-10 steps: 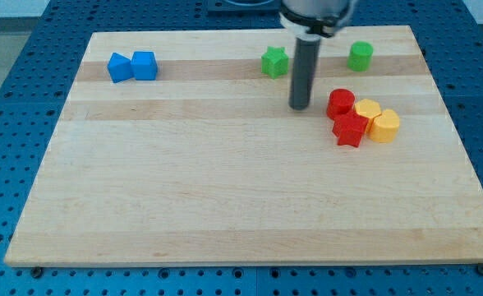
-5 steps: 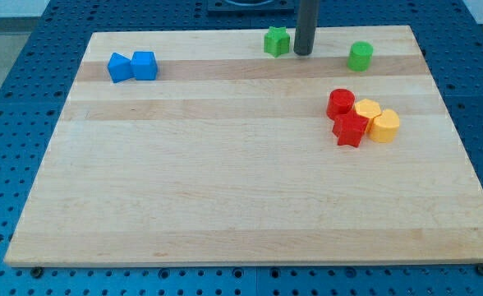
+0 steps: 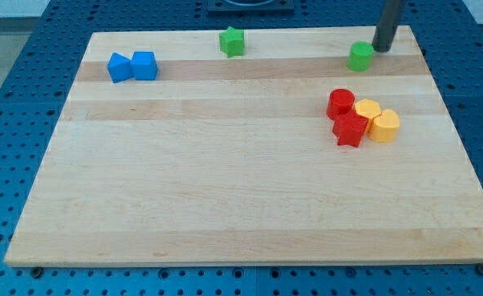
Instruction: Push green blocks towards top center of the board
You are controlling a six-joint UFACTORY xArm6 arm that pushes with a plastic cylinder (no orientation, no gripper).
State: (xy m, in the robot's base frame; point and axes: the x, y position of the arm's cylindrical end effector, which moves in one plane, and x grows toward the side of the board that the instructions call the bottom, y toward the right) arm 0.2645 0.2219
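Note:
A green star-shaped block [image 3: 232, 41] sits near the board's top edge, a little left of centre. A green cylinder block [image 3: 360, 57] stands near the top right. My tip [image 3: 382, 48] is just to the right of and slightly above the green cylinder, close to it; I cannot tell if it touches. The rod rises out of the view's top.
Two blue blocks [image 3: 132, 66] sit side by side at the top left. A cluster of two red blocks [image 3: 345, 116] and two yellow blocks [image 3: 377, 119] lies at the right, below the green cylinder. The wooden board [image 3: 241, 205] rests on a blue perforated table.
The green star block has slid left along the top edge. My tip moved up from mid-board to beside the star, then right to the green cylinder's upper right.

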